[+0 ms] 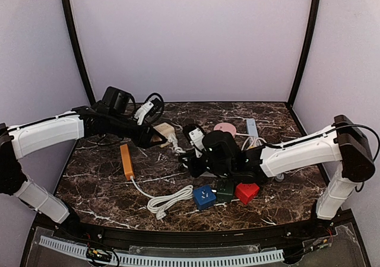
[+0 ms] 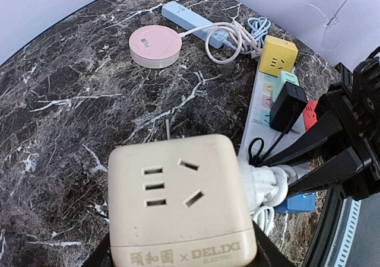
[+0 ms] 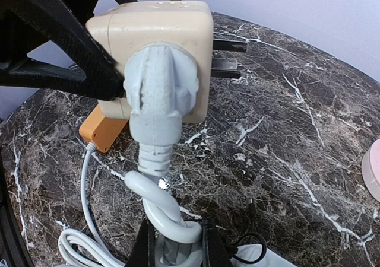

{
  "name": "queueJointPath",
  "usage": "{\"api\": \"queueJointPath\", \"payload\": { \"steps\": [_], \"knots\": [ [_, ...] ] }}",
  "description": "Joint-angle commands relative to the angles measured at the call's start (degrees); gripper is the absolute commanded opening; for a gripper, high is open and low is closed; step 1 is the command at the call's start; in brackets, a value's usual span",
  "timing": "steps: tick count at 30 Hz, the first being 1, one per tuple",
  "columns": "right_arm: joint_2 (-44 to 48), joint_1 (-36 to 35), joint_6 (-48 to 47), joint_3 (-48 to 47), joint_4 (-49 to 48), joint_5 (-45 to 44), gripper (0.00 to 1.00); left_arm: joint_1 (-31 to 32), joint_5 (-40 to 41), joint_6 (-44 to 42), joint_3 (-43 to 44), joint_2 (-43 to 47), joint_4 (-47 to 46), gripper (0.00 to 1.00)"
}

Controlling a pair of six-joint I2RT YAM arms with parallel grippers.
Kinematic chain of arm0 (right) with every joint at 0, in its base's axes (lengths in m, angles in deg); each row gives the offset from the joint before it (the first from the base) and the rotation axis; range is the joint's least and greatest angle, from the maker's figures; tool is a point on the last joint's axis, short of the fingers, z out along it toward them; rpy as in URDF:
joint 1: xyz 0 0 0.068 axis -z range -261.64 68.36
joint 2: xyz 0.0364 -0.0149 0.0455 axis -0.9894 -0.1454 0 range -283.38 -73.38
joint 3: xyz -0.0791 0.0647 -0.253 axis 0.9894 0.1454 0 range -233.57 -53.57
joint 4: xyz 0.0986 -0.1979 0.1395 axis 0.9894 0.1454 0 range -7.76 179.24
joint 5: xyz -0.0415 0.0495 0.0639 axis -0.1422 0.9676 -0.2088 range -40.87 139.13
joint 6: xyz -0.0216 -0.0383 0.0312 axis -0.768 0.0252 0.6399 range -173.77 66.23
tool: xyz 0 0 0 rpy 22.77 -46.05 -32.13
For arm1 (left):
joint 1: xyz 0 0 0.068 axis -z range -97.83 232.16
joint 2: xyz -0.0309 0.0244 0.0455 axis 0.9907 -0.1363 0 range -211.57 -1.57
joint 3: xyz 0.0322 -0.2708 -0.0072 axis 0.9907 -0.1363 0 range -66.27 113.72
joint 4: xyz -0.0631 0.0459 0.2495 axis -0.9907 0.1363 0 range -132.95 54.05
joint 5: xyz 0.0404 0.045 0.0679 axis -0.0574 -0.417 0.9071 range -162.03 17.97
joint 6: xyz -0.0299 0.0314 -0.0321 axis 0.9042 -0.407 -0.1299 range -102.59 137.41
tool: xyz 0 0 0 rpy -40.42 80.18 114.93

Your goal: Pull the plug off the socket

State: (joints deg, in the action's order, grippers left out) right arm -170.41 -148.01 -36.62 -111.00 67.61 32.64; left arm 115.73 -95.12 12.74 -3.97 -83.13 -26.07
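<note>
**Top external view:** The cream cube-shaped plastic socket point(image 1: 164, 129) is held left of centre above the dark marbled worktop point(image 1: 101, 178). It is clamped in the left gripper point(image 1: 154, 136), evidently so that it is braced against a pull. The right gripper point(image 1: 184, 150) is positioned just beside it, on the cable side.

**Left wrist view:** The socket's outlet face is seen close up. The body is held low down, and the fingers are largely hidden beneath it.

**Right wrist view:** The pale grey moulded plug point(image 3: 157, 83) is seen fully seated in the socket. The right gripper is closed narrowly on the white rubber cable point(image 3: 163, 204) below the plug, not on the plug body. A pull is judged to be prepared, and strain on the cable is noted as a risk.
</note>
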Motion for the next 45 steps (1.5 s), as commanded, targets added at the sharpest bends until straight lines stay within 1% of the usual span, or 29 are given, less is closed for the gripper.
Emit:
{"api": "queueJointPath", "payload": {
  "steps": [1, 5, 7, 8, 10, 11, 12, 13, 15, 16, 17, 18, 21, 24, 26, 28, 30, 34, 37, 41, 43, 45],
  "knots": [
    [7.00, -1.54, -0.97, 1.18, -10.13, -1.38, 0.00, -2.27, 21.00, -5.34, -0.17, -0.51, 6.37, 0.01],
    [7.94, -1.53, -1.02, 1.86, -10.22, -1.69, 0.00, -2.35, 24.44, -5.95, -0.11, -0.25, 6.59, 0.01],
    [8.21, -1.57, -1.10, 1.94, -9.52, -1.68, 0.00, -2.36, 23.91, -5.68, -0.14, -0.21, 6.39, 0.01],
    [8.26, -1.57, -1.08, 1.98, -9.19, -1.51, 0.00, -2.43, 22.67, -5.24, -0.22, -0.12, 5.94, 0.01],
    [8.14, -1.56, -0.89, 2.00, -8.30, -1.29, 0.00, -2.45, 17.04, -4.45, -0.33, -0.11, 4.93, 0.01],
    [8.09, -1.50, -0.51, 2.04, -7.93, -1.27, 0.00, -2.45, 12.46, -3.50, -0.34, -0.05, 4.61, 0.01],
    [8.01, -1.54, -0.02, 2.32, -7.68, -1.26, 0.00, -2.45, 10.26, -2.93, -0.34, -0.02, 3.74, 0.01],
    [8.07, -1.52, 0.56, 2.55, -7.67, -1.22, 0.06, -2.45, 6.00, -1.61, -0.56, 0.03, 3.23, 0.01],
    [8.38, -1.56, 1.39, 3.16, -8.05, -0.89, 0.33, -2.45, 0.78, 0.48, -0.84, 0.16, 1.68, 0.01],
    [8.50, -1.50, 1.60, 3.28, -8.13, -0.59, 0.50, -2.45, -0.50, 0.99, -0.90, 0.17, 1.09, 0.01],
    [8.67, -1.56, 1.73, 3.29, -8.09, -0.21, 0.59, -2.45, -2.58, 1.92, -1.01, 0.21, 0.89, 0.01],
    [8.77, -1.54, 1.79, 3.27, -8.00, 0.12, 0.66, -2.45, -3.28, 2.33, -0.98, 0.29, 0.66, 0.01],
    [8.71, -1.48, 2.09, 2.52, -7.18, 1.51, 0.79, -2.45, -5.24, 3.55, -1.09, 0.83, 0.17, 0.01],
    [8.53, -1.27, 3.40, 1.85, -6.10, 2.70, 0.88, -2.45, -6.32, 3.95, -1.21, 1.71, -0.08, 0.01],
    [8.41, -0.87, 3.80, 1.71, -6.27, 5.43, 0.93, -2.45, -6.97, 4.03, -1.33, 1.88, -0.01, 0.01],
    [7.91, -0.05, 4.00, 1.18, -5.95, 9.38, 0.95, -2.45, -7.71, 3.99, -1.39, 1.94, 0.00, 0.01],
    [6.67, 0.87, 4.35, 0.70, -5.36, 12.90, 0.95, -2.45, -8.69, 4.31, -1.19, 1.79, -0.16, 0.01],
    [4.90, 1.14, 3.16, 0.08, -4.38, 13.07, 0.93, -2.45, -10.50, 4.35, -1.24, 1.51, -0.73, 0.01],
    [1.95, 1.40, 2.82, -2.17, -2.42, 10.82, 0.92, -2.45, -12.93, 5.72, -1.57, 1.41, -1.73, 0.01],
    [-1.96, 2.82, 3.92, -6.26, -0.04, 9.82, 0.84, -2.45, -14.77, 6.68, -2.04, 1.65, -2.91, 0.01],
    [-3.24, 3.10, 3.08, -7.55, 0.29, 9.86, 0.77, -2.49, -14.52, 6.49, -2.13, 1.99, -2.97, 0.01],
    [-4.60, 3.39, 2.49, -9.07, 1.12, 9.26, 0.68, -2.45, -14.27, 6.36, -2.30, 2.34, -3.07, 0.01]
  ]
}}
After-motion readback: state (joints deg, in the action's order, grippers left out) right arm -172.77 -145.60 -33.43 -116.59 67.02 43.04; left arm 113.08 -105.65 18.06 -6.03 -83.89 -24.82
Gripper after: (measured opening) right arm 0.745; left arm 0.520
